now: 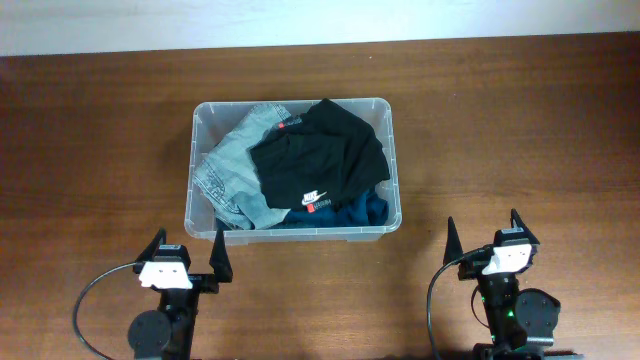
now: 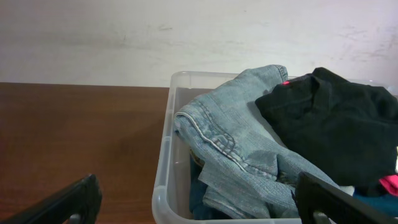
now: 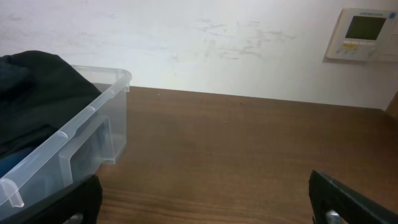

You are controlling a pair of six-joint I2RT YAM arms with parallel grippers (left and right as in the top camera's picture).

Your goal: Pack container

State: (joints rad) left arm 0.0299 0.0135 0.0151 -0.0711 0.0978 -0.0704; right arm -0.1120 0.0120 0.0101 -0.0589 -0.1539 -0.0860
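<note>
Three garments fill the clear rectangular plastic container (image 1: pixel 300 234), which sits around the middle of the brown wooden table (image 1: pixel 520 120), its long sides parallel to the far edge; a pale blue denim piece (image 1: pixel 228 170) lies along its left side, a black garment with a white logo (image 1: pixel 320 160) is heaped over the centre and right, and a dark blue cloth (image 1: pixel 350 212) shows beneath at the near right corner. Only the overhead view shows all three and both arms; the left wrist view shows the denim's stitched seam rising above the rim beside the black fabric; the right wrist view alone shows a white wall panel with a small screen (image 3: pixel 364 34) and bare table to the container's right. The left gripper (image 1: pixel 190 245) sits by the near edge, fingers spread wide and empty, just short of the container's near left corner; the right gripper (image 1: pixel 484 228), likewise spread and empty, sits apart from the near right corner.
</note>
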